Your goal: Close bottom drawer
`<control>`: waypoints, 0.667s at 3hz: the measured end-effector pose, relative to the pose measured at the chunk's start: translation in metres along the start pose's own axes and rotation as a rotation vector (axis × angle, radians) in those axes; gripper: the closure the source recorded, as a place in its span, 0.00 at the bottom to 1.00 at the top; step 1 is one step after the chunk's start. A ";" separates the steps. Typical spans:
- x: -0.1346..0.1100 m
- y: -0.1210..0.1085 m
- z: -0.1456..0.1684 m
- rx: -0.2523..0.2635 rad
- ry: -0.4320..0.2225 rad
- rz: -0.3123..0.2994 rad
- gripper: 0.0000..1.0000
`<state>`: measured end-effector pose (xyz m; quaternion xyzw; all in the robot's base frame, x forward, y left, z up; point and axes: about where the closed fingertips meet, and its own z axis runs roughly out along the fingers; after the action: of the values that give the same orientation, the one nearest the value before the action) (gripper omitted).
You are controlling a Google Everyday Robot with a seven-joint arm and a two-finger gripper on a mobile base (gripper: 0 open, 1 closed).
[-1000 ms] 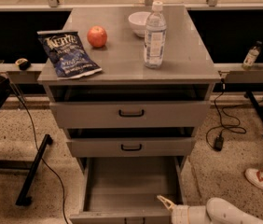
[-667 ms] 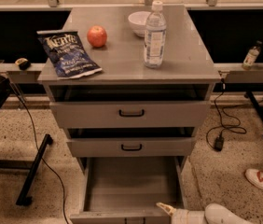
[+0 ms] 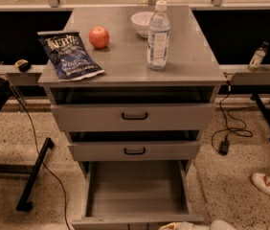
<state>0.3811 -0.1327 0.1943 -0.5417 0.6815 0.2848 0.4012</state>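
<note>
The grey cabinet (image 3: 130,66) has three drawers. The bottom drawer (image 3: 135,188) is pulled far out toward me, and its plain grey box is empty inside. Its front panel (image 3: 120,221) lies at the lower edge of the view, and only the top of its handle is in sight. The middle drawer (image 3: 135,151) and top drawer (image 3: 134,116) stick out a little, each with a black handle. My gripper (image 3: 172,226) shows only as a pale tip at the bottom edge. It is just in front of the right half of the bottom drawer's front panel, with the white arm (image 3: 211,225) behind it.
On the cabinet top lie a blue chip bag (image 3: 70,54), a red apple (image 3: 99,37), a white bowl (image 3: 142,22) and a water bottle (image 3: 158,36). A small bottle (image 3: 257,56) stands on the right ledge. Cables (image 3: 226,140) and a person's shoe (image 3: 269,184) are at the right, and a black stand leg (image 3: 34,174) is at the left.
My gripper and arm have slid down toward the bottom edge of the view, so less of them shows. The bottom drawer stays pulled out as before.
</note>
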 end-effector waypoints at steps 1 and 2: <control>0.017 0.000 0.004 0.020 -0.021 0.004 0.87; 0.024 -0.005 0.016 0.052 -0.022 0.007 1.00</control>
<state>0.3877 -0.1328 0.1657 -0.5255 0.6863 0.2743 0.4214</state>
